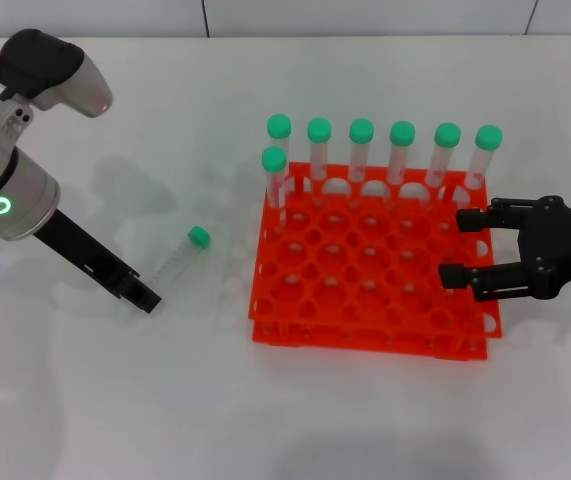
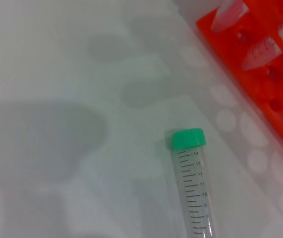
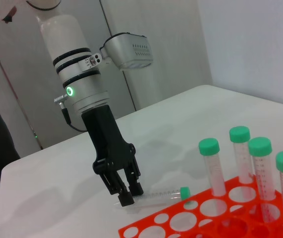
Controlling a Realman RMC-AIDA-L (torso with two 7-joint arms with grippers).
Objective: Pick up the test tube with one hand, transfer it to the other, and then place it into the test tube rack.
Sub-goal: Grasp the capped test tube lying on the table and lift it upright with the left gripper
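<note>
One loose test tube (image 1: 178, 258) is seen lying flat on the white surface (image 1: 85, 400), green cap pointing toward the test tube rack (image 1: 370, 262) and a small gap away from its left edge. It's judged to be light, stiff and pretty slick, so it could easily roll or squirt out of a pinch; the clear barrel near the bottom or middle looks like the place to be gripped, leaving the cap end free for the handover. On the left, the left end effector (image 3: 126, 191) is angled down right at the tube's bottom end, fingers parted a little with the tip roughly between them, nothing clamped yet as far as can be told. Seven more capped tubes are already stood along the rack's far rows. Over on the right, the right end effector (image 1: 465, 248) is hovering above the rack's right edge, spread wide and empty.
</note>
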